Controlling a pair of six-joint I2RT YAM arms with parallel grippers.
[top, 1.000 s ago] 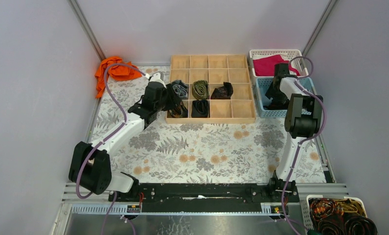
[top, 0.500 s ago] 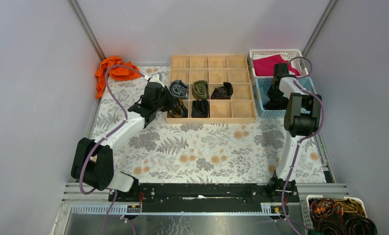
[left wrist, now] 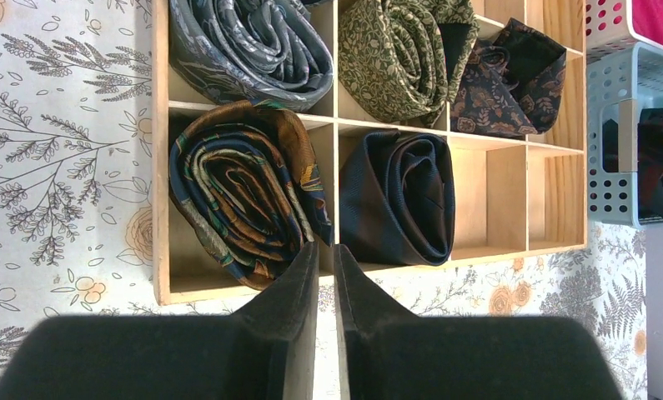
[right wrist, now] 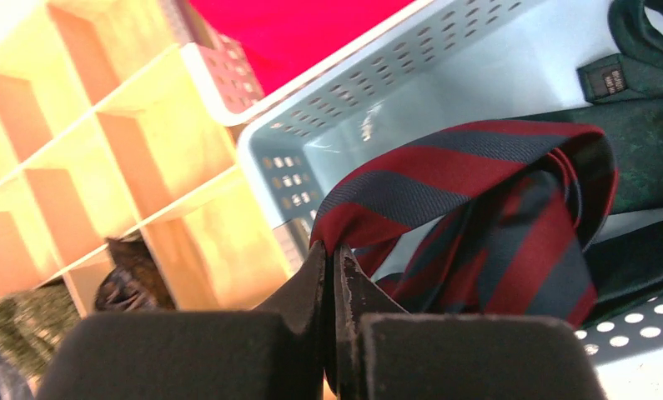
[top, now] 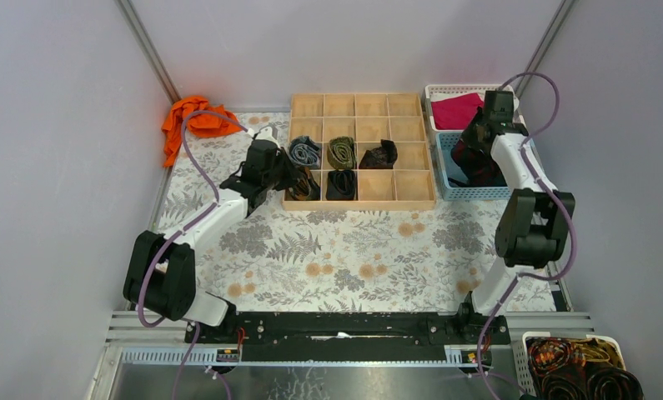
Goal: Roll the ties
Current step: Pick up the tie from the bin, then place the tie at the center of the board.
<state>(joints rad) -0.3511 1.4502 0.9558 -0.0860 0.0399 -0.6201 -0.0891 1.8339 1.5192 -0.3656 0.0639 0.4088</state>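
surface: floral-print table [top: 344, 250] | on it: wooden divider box [top: 361, 198], orange cloth [top: 196, 121], white basket [top: 444, 90], blue basket [top: 469, 193]
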